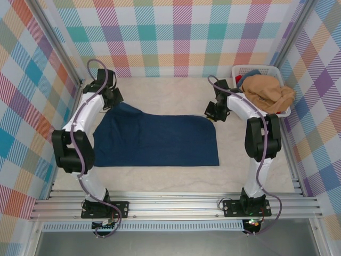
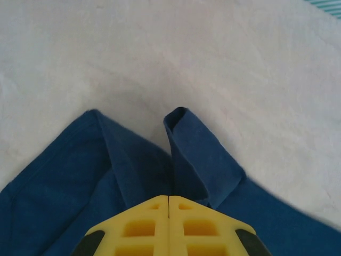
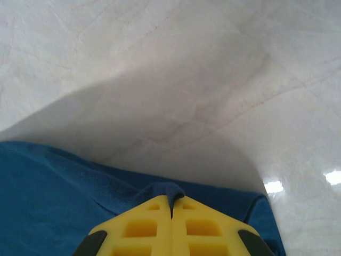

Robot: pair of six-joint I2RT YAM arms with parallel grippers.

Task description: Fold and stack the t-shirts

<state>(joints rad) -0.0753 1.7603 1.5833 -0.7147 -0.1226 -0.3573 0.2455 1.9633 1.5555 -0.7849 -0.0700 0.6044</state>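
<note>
My left claw (image 1: 112, 100) sits at the far left corner of the navy t-shirt (image 1: 154, 141), well above the table (image 1: 170, 90). In the left wrist view its yellow fingers (image 2: 141, 224) are pressed together with no gap between them. A raised fold of the navy t-shirt (image 2: 197, 160) runs straight into my left claw (image 2: 169, 198), so I am pinching the cloth there. To the left of that fold the cloth lies in a broad flap with a rounded corner.

The navy t-shirt is stretched across the middle of the table, a wide dark shape. Its near edge is straight and its far edge slopes up towards my left side.

My right claw (image 1: 212, 113) is at the shirt's far right corner. In the right wrist view my right claw (image 3: 171, 200) is pressed together too, with a small bump of the navy t-shirt (image 3: 53, 192) caught between the tips, and the cloth slopes away from it to the left.

Further right, in the far right corner, stands the white basket (image 1: 256, 68). The tan-orange t-shirt (image 1: 266, 92) lies bunched in it and spills over its right rim, well apart from the navy one.
</note>
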